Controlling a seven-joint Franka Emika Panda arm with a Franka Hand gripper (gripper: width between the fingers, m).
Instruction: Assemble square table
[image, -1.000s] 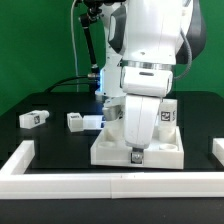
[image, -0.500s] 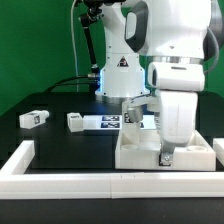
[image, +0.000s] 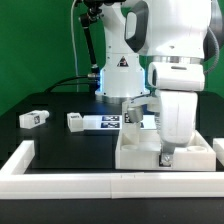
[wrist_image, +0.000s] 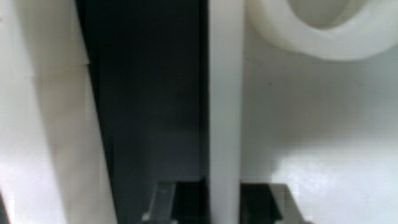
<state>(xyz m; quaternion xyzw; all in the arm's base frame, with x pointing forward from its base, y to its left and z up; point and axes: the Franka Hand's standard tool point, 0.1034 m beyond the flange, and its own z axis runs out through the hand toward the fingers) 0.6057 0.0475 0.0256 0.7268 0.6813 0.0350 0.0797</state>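
My wrist view shows my gripper (wrist_image: 222, 197) pinching the thin edge of the table slab (image: 135, 152), with a round corner pocket (wrist_image: 329, 25) close by. In the exterior view that grip shows just below my arm. The slab sits just behind the front border wall (image: 100, 186). One leg block (image: 33, 118) and another (image: 76, 121) lie apart toward the exterior view's left, the second beside the marker board (image: 108, 124).

Open worktop (image: 70, 148) between leg blocks (image: 33, 118) and border wall (image: 60, 184)
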